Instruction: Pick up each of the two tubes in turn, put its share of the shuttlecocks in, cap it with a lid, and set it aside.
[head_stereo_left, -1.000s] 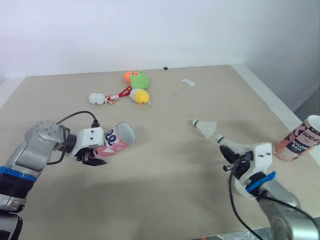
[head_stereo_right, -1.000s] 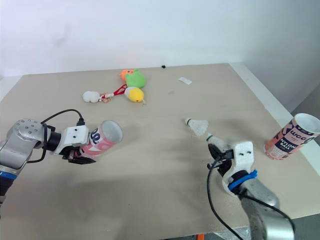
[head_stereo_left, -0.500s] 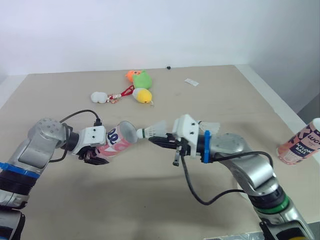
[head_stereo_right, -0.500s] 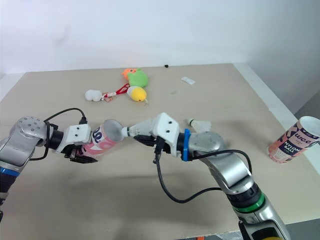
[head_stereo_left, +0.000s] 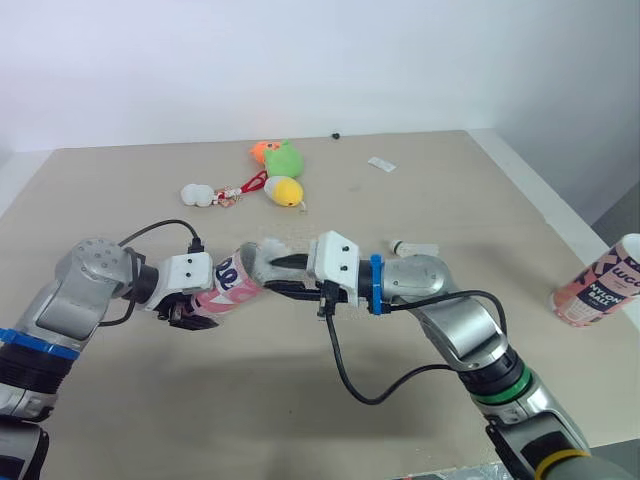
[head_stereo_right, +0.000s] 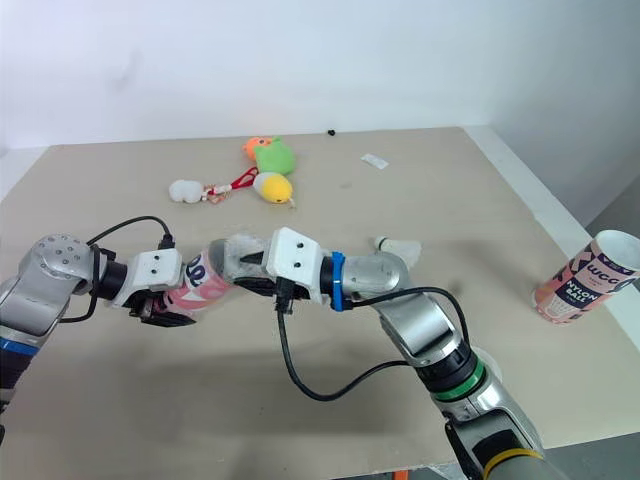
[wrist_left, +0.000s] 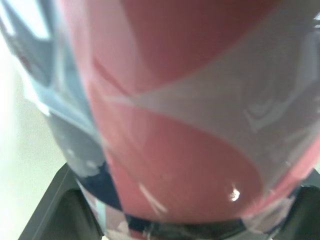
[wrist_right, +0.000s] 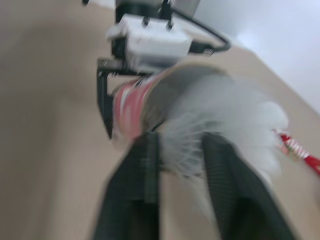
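My left gripper (head_stereo_left: 203, 301) is shut on a pink printed tube (head_stereo_left: 228, 286), held tilted low over the table with its open mouth facing right. The tube's wall (wrist_left: 190, 125) sits close in the left wrist view. My right gripper (head_stereo_left: 277, 276) is opening to let go of a white shuttlecock (wrist_right: 222, 122), and its feathers press at the tube's mouth (wrist_right: 135, 107). Another shuttlecock (head_stereo_left: 414, 247) lies on the table behind my right forearm. A second pink tube (head_stereo_left: 600, 285) stands upright at the table's right edge.
Plush toys lie at the back of the table: a green and orange one (head_stereo_left: 279, 159), a yellow one (head_stereo_left: 283, 191) and a white one (head_stereo_left: 196, 195). A small white tag (head_stereo_left: 378, 164) lies further right. The table's right edge (head_stereo_left: 560, 215) runs close to the standing tube.
My right gripper has swung from the front right across to the left, carrying the shuttlecock up to and into the held tube's mouth. The left gripper with its tube has barely moved.
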